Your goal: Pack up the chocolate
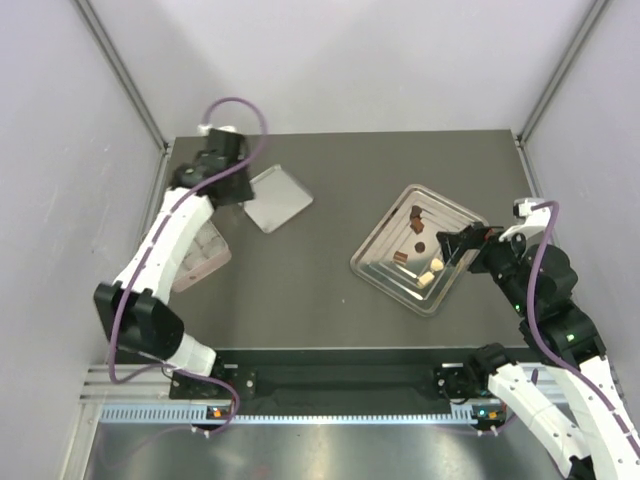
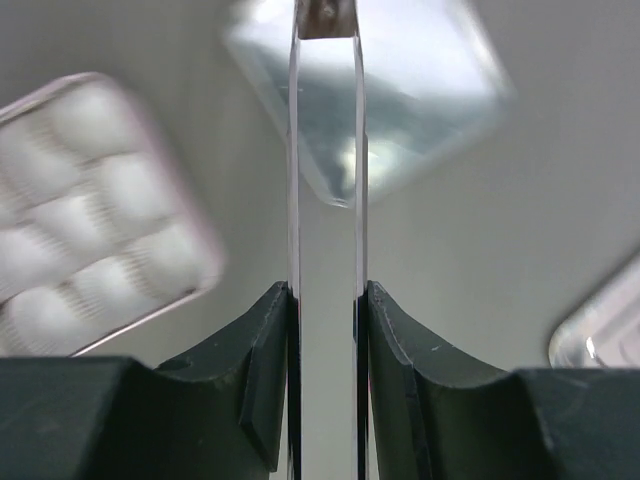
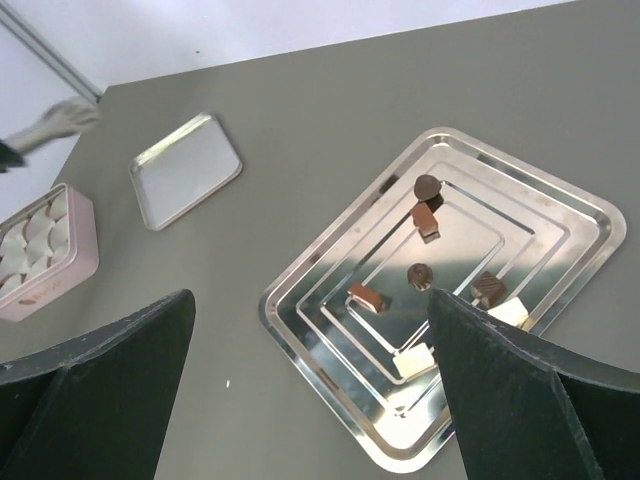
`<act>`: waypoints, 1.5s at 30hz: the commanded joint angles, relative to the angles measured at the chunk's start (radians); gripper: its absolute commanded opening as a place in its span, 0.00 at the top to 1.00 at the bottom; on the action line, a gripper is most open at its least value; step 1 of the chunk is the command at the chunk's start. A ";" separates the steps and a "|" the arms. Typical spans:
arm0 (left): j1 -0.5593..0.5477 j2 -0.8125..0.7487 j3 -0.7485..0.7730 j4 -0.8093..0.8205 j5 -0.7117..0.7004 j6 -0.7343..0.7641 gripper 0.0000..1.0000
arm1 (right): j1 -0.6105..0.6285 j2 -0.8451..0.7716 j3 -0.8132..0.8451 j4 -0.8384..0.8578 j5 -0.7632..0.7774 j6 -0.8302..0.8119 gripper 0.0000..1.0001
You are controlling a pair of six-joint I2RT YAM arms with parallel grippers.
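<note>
Several chocolate pieces lie on a steel tray [image 1: 372, 266], some dark brown [image 3: 428, 186] and some cream-white [image 3: 414, 360]. My right gripper [image 1: 462, 240] is open and empty above the tray's right edge. In its wrist view its fingers [image 3: 520, 400] frame the tray [image 3: 300, 340]. My left gripper [image 1: 215, 150] is raised at the back left, near the flat metal lid [image 1: 277, 197]. Its jaws [image 2: 326, 60] stand narrowly apart, with a small dark brown piece [image 2: 325, 14] pinched at the tips. The pink box [image 1: 200, 255] of white cups lies under the left arm.
The pink box [image 3: 45, 250] and the lid [image 3: 187, 168] sit at the left of the table. Grey walls and frame posts close in the back and both sides. The arm bases and a rail run along the near edge.
</note>
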 commanded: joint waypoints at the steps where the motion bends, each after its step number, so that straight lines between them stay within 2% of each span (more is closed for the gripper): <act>1: 0.138 -0.112 -0.062 0.041 0.037 -0.033 0.62 | 0.016 -0.002 0.003 0.039 -0.019 -0.001 0.00; 4: 0.282 -0.128 -0.098 0.056 0.067 -0.032 0.62 | 0.016 0.006 0.015 0.038 -0.030 -0.005 0.00; 16: 0.488 -0.077 -0.171 0.072 0.032 0.014 0.62 | 0.036 0.000 0.020 0.039 -0.011 -0.011 0.00; 33: 0.500 -0.014 -0.243 0.141 0.064 0.023 0.63 | 0.036 0.006 0.020 0.036 0.015 -0.016 0.00; 45: 0.500 -0.068 -0.240 0.107 0.045 0.036 0.63 | 0.036 0.018 0.026 0.038 0.021 -0.022 0.00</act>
